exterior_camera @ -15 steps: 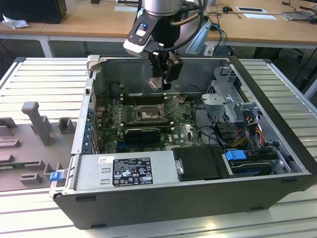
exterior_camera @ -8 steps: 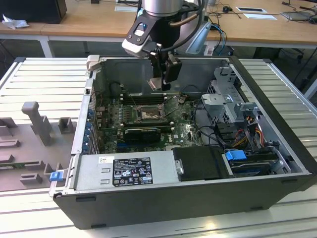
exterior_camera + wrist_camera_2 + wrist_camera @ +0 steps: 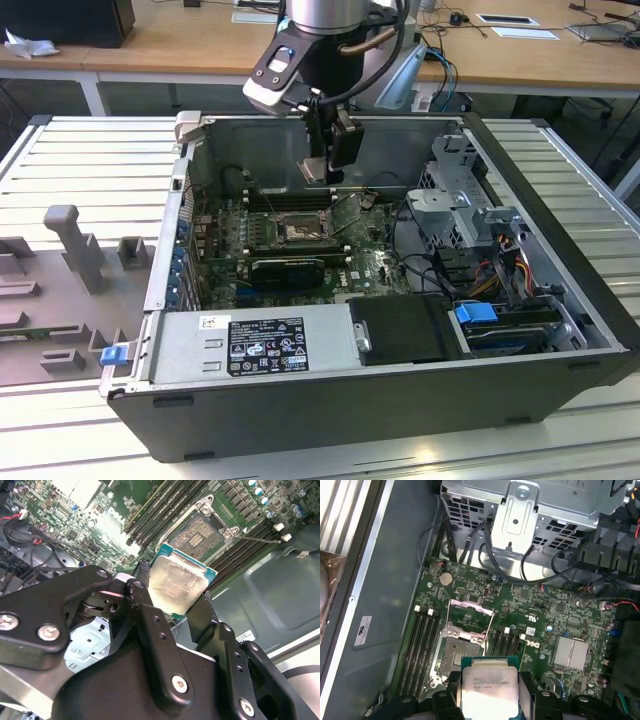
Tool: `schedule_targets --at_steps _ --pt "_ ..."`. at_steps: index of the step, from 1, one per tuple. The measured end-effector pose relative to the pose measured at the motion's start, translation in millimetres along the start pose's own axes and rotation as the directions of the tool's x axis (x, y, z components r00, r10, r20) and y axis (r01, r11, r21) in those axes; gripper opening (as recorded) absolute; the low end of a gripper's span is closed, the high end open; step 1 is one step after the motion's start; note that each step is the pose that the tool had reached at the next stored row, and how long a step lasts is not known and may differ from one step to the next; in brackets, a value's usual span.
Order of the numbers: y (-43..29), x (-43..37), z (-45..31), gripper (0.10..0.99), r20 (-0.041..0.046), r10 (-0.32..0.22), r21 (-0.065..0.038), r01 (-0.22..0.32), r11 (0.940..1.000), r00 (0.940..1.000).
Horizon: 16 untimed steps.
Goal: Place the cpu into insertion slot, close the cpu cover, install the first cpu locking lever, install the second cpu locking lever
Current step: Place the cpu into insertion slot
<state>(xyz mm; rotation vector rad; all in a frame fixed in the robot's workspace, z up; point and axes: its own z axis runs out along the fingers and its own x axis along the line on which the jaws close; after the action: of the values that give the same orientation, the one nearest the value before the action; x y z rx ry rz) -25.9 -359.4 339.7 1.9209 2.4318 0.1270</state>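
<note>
One cpu [image 3: 487, 690] is clamped flat in my tool [image 3: 175, 587]. I hold it above the insertion slot [image 3: 462, 655], not touching, its edges roughly parallel to the slot's uncovered frame.

Air above the insertion slot [image 3: 300, 231] is open. We note the cpu cover [image 3: 472, 605] swung up on the side toward the drive cage [image 3: 520, 510], leaving the contact field bare. Memory slots [image 3: 422, 640] flank it on two sides. Black cables [image 3: 487, 550] loop from the cage over the board. The claw [image 3: 320, 175], clamping the cpu [image 3: 487, 692], hangs above, clear of the case walls [image 3: 250, 150].
</note>
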Motion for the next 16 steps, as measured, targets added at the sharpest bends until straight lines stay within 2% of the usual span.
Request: schedule_targets --at_steps 8,16 --pt "-0.2 0.0 1.0 0.541 0.0054 0.061 -0.001 -0.061 0.9982 0.9981" --pt "-0.3 0.0 2.1 0.541 0.0112 0.127 -0.003 -0.127 0.9919 0.9918"
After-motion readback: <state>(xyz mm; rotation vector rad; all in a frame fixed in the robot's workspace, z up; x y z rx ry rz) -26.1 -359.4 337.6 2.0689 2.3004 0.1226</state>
